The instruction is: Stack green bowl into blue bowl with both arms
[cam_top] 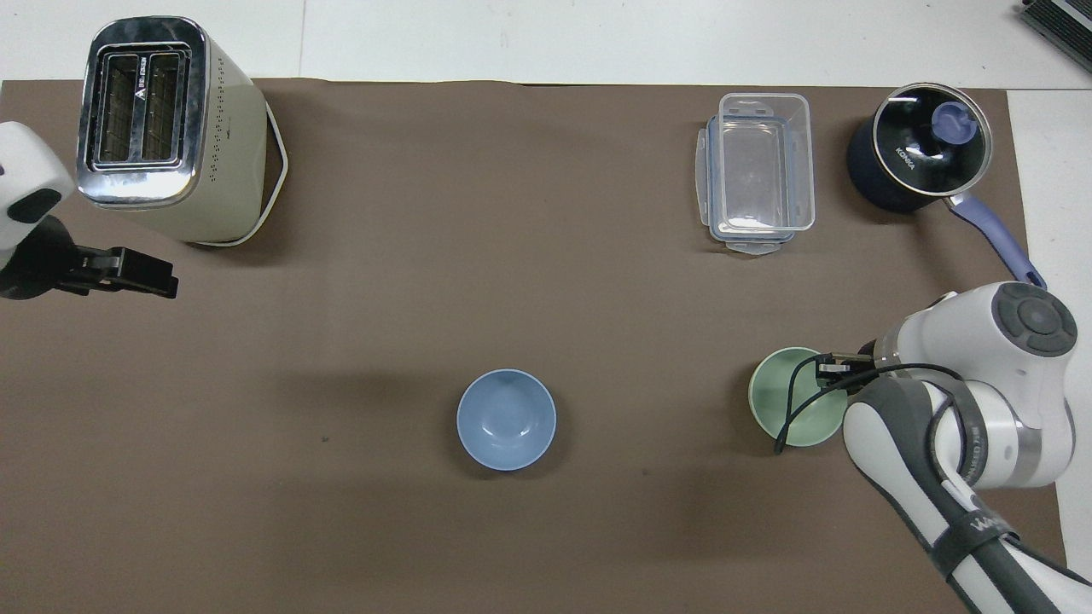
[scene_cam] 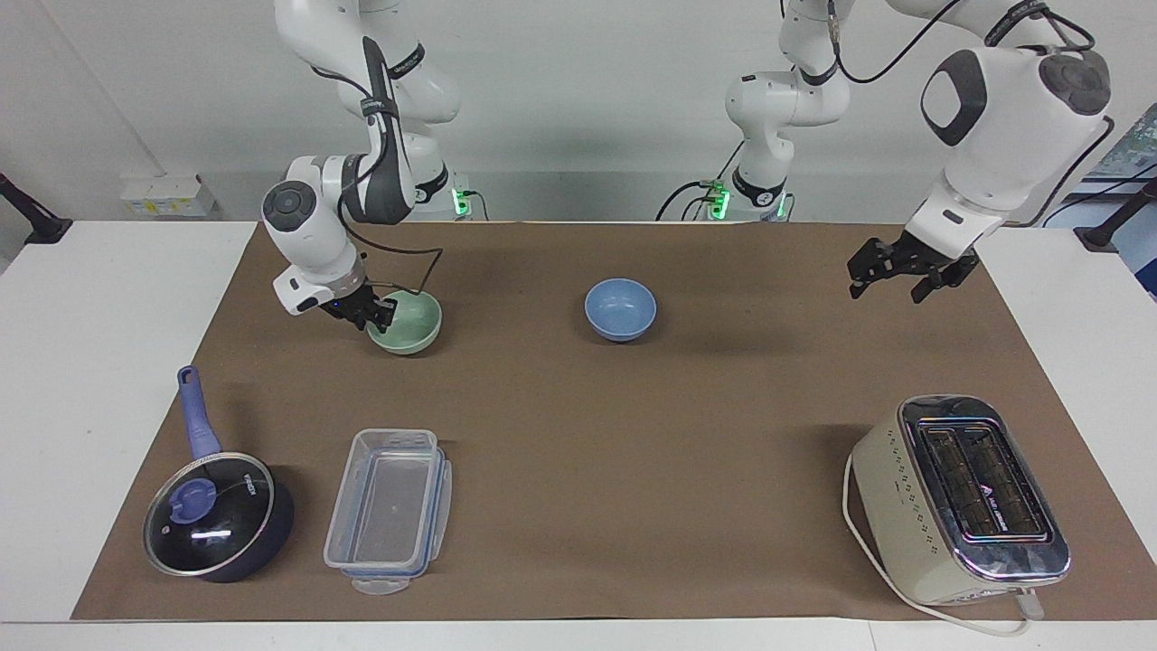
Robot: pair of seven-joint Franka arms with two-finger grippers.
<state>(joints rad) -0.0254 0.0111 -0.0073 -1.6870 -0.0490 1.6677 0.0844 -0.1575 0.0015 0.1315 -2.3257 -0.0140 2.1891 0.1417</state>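
Note:
The pale green bowl (scene_cam: pixel 411 324) stands upright on the brown mat toward the right arm's end; it also shows in the overhead view (cam_top: pixel 785 401). The blue bowl (scene_cam: pixel 620 309) stands upright and empty near the middle of the mat, well apart from the green one, and shows in the overhead view (cam_top: pixel 506 419). My right gripper (scene_cam: pixel 366 315) is low at the green bowl's rim, on the side toward the right arm's end of the table (cam_top: pixel 826 371). My left gripper (scene_cam: pixel 890 287) is open and empty, raised over the mat's edge at the left arm's end (cam_top: pixel 149 281).
A cream toaster (scene_cam: pixel 958 497) stands farther from the robots at the left arm's end. A clear plastic container (scene_cam: pixel 389 511) and a dark lidded pan with a blue handle (scene_cam: pixel 217 515) stand farther from the robots than the green bowl.

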